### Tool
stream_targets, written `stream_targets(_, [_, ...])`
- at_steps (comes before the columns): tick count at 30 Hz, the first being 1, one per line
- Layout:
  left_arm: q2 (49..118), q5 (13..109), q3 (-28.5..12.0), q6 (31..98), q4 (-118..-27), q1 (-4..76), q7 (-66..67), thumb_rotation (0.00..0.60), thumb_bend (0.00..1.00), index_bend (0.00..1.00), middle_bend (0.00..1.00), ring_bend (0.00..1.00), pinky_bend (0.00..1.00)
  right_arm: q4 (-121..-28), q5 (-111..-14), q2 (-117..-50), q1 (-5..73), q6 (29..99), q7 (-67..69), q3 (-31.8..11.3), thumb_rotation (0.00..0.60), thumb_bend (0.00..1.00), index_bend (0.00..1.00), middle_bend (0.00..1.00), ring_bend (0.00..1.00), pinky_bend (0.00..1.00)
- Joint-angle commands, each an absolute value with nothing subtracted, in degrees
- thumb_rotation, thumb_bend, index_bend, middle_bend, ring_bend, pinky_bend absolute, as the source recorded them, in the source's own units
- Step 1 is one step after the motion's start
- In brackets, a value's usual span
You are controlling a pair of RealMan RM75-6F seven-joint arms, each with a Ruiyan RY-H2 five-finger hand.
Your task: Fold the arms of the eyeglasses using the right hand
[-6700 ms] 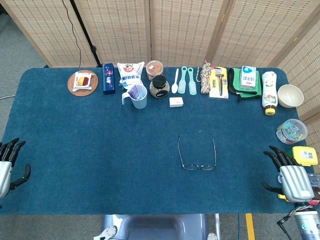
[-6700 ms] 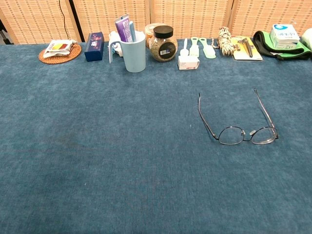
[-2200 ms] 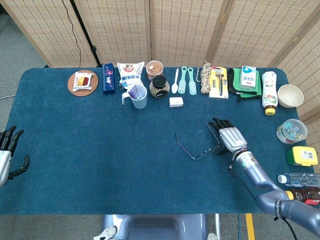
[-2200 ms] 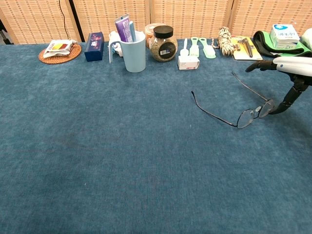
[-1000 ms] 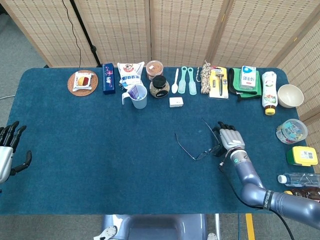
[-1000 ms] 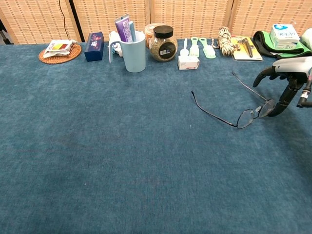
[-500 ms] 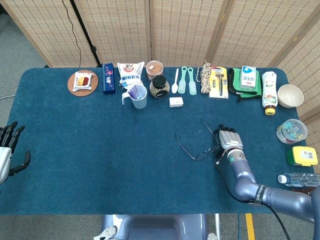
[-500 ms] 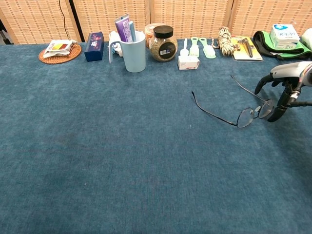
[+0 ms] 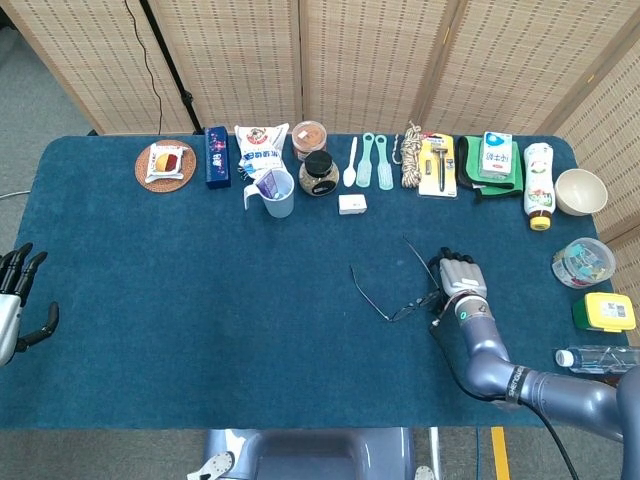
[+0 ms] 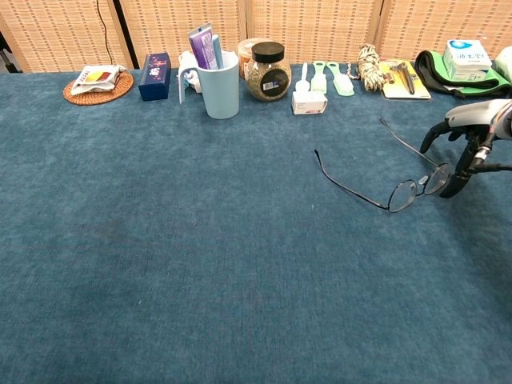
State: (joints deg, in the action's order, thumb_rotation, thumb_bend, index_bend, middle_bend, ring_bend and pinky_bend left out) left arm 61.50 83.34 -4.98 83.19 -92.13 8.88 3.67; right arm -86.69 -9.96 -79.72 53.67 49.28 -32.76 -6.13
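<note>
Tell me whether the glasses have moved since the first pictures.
Yes. The glasses have turned counterclockwise, their right end shifted towards the yellow razor pack.

Right robot hand has a silver ribbed back, black fingers, on a glossy blue-grey arm; left robot hand matches.

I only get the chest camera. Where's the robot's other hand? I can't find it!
Observer: The left hand is by the left edge of the table, far from the eyeglasses, with its fingers apart and holding nothing.
Operator: What comes after the green pouch on the right?
Observer: A white bottle with a yellow cap, then a pale bowl.
</note>
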Motion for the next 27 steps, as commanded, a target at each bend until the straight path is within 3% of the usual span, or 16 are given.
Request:
stream_targets(1, [61.6,83.4,-5.0,83.2,-92.2,8.9,3.7,0.376,0.5,0.09,0.0,0.04,0.06,-86.8,-9.9,-79.8,53.8,49.1,-32.9,-6.1,0.6,0.03,0.2,0.0,0.0,0.0])
stream_targets(10, [61.3,83.2,-4.9,83.5,-92.2,8.6,3.7,0.378,0.5,0.09,0.0,0.04,0.06,-86.7,-9.2,-81.1,55.0,49.0,-33.7,-6.3,0.6,0.03,0.21,0.0,0.0,0.0])
stream_targets(27, [60.9,82.7,-4.9,83.9,-92.5,8.1,3.7,0.38,0.5,0.09,0.0,0.03,0.06,-85.5,-8.4,-82.8,56.3,48.8,-34.0,-6.9,0.6,0.03,0.31,0.0,0.0,0.0])
